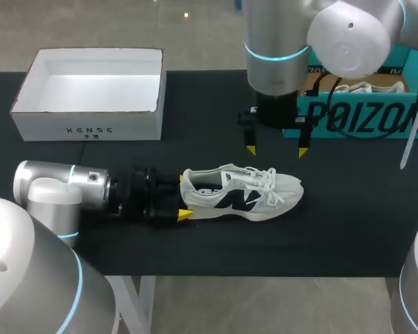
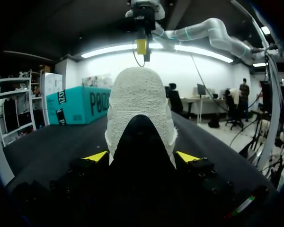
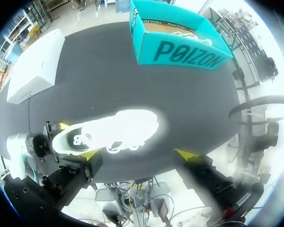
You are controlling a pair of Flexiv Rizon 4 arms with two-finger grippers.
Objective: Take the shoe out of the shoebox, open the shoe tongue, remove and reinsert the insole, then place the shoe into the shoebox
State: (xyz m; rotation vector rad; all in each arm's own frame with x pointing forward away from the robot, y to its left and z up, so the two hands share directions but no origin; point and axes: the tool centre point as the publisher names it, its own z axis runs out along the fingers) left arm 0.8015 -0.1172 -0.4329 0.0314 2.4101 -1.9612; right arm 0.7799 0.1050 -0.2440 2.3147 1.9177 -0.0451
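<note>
With left tool (image 1: 182, 197) pinching the heel of the shoe (image 1: 245, 195), upright on the desk (image 1: 195, 104) straight ahead of it, and right tool (image 1: 275, 149) spread, hanging above the laces (image 1: 262, 179), best to hold the heel firm, lower onto the tongue (image 1: 228, 177) beneath, nip only its top edge, pull up gently.

White sneaker (image 1: 240, 193) with dark side mark, upright, toe pointing right, near middle; open white shoebox (image 1: 90, 125) far left.

White shoe (image 1: 279, 189), black side mark — white shoebox (image 1: 90, 126), teal box (image 1: 348, 122)
</note>
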